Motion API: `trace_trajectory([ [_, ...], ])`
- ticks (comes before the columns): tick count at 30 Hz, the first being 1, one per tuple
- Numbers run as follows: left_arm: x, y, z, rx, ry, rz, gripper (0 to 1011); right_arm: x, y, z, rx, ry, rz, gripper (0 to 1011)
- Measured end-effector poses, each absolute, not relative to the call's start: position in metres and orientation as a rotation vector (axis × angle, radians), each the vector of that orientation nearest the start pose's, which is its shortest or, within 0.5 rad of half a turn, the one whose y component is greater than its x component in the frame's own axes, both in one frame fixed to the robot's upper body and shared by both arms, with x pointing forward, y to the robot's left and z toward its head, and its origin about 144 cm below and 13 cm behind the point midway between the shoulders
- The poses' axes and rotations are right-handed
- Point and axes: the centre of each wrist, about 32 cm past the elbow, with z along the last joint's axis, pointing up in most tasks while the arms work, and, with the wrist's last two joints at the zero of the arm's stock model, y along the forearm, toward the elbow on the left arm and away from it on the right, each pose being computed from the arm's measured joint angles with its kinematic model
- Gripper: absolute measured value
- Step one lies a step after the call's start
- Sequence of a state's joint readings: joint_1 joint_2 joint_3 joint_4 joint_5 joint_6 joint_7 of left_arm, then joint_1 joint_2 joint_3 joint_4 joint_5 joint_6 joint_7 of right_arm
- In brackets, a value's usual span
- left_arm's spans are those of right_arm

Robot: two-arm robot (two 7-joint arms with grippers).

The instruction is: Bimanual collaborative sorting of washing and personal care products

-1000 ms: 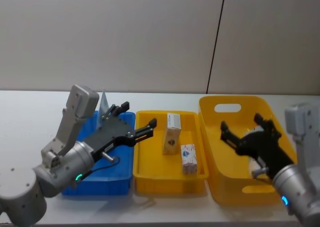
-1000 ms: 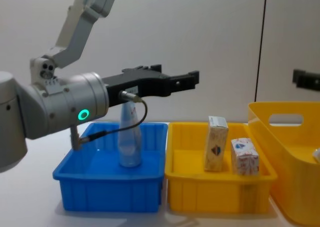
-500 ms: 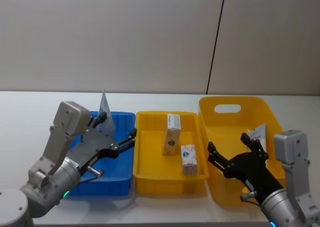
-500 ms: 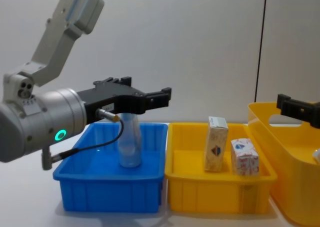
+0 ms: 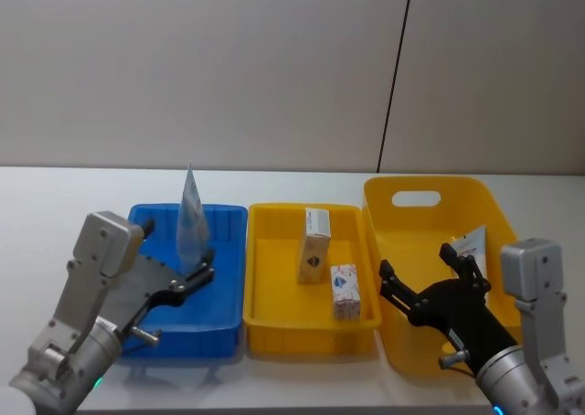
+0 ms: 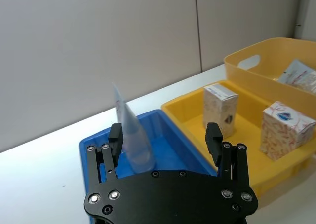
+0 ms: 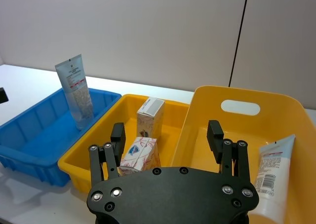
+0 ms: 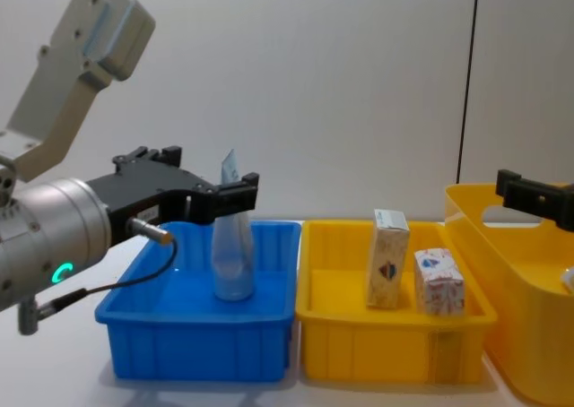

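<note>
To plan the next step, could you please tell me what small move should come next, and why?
Probably lower the right gripper toward the pale pouch lying in the tall yellow bin: its jaws are open and empty above that bin, while the left gripper hangs open over the blue bin.

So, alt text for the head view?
Three bins in a row: blue bin with an upright tube, yellow tray with a carton and box, deep yellow bin with a second tube. Left gripper and right gripper hover open nearby.
</note>
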State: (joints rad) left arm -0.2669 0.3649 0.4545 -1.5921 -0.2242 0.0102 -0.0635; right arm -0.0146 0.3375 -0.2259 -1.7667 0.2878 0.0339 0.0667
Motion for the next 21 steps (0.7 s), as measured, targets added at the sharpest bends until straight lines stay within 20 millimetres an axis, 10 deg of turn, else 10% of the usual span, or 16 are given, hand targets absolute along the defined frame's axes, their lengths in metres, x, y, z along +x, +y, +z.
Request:
trace_trajectory([
  [21, 0.492, 0.198, 1.204, 0.062, -0.267, 1.124, 1001, 0.447, -0.229, 1.200, -0.002, -0.023, -1.175, 1003],
])
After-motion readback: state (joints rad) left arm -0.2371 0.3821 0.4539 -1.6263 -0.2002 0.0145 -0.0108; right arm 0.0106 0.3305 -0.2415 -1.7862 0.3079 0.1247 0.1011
